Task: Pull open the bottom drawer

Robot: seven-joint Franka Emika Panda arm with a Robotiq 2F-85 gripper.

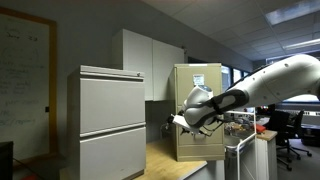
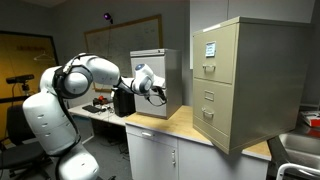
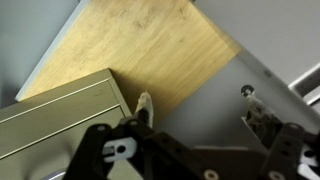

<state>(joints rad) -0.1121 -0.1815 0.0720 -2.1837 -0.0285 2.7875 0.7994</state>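
The narrow tan-yellow filing cabinet (image 2: 250, 80) stands on a wooden countertop (image 2: 172, 126). Its bottom drawer (image 2: 214, 122) is shut, flush with the drawers above; in an exterior view (image 1: 203, 146) the arm hides part of it. My gripper (image 2: 162, 93) is open and empty. It hangs above the countertop, apart from the tan cabinet, between it and the pale-grey cabinet (image 2: 152, 80). In the wrist view one finger is over the wood (image 3: 150, 45) and the other over grey, with a cabinet corner (image 3: 55, 115) at the lower left. That is the tan cabinet.
The wide pale-grey cabinet (image 1: 110, 120) fills the near left of an exterior view. The robot's white base (image 2: 50, 120) stands beside the counter. Desk clutter (image 2: 100, 105) lies behind the arm. Office chairs (image 1: 290, 130) stand at the far side. A grey panel (image 3: 260, 60) fills the wrist view's right.
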